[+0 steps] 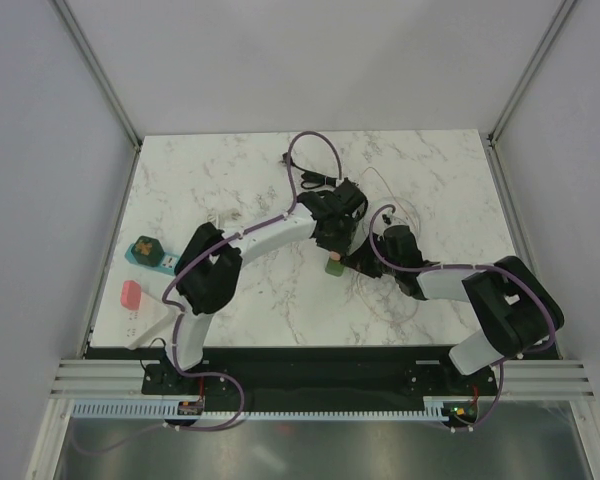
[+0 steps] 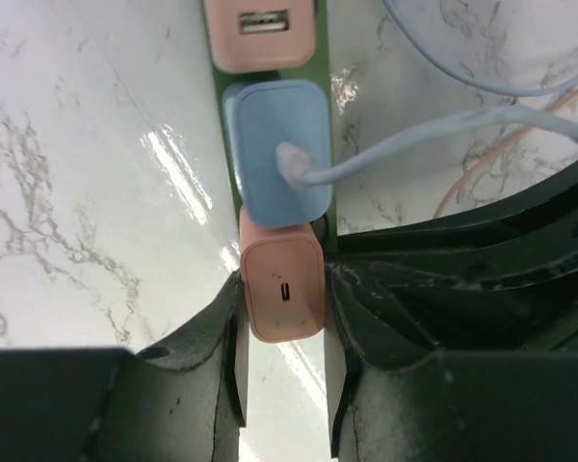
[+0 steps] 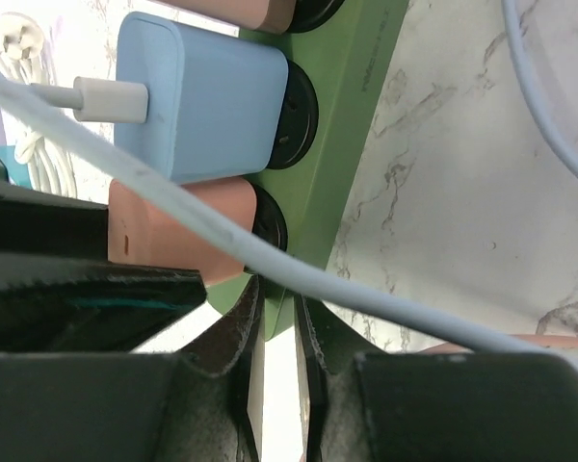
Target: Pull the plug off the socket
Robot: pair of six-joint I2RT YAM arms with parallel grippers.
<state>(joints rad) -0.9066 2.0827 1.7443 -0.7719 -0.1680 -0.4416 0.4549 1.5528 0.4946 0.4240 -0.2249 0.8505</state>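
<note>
I count two pink plugs (image 2: 283, 294) (image 2: 260, 34), one blue plug (image 2: 275, 149), so three plugs, and one green socket strip (image 3: 352, 125).

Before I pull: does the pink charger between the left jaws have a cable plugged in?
No, the pink charger has an empty port; the cable enters the blue charger.

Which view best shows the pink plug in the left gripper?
Left wrist: the pink plug sits face-on and whole between the left gripper fingers. Right wrist shows only its side, seated in the strip and crossed by a cable. In top external it is only a small spot just below the left gripper.
</note>
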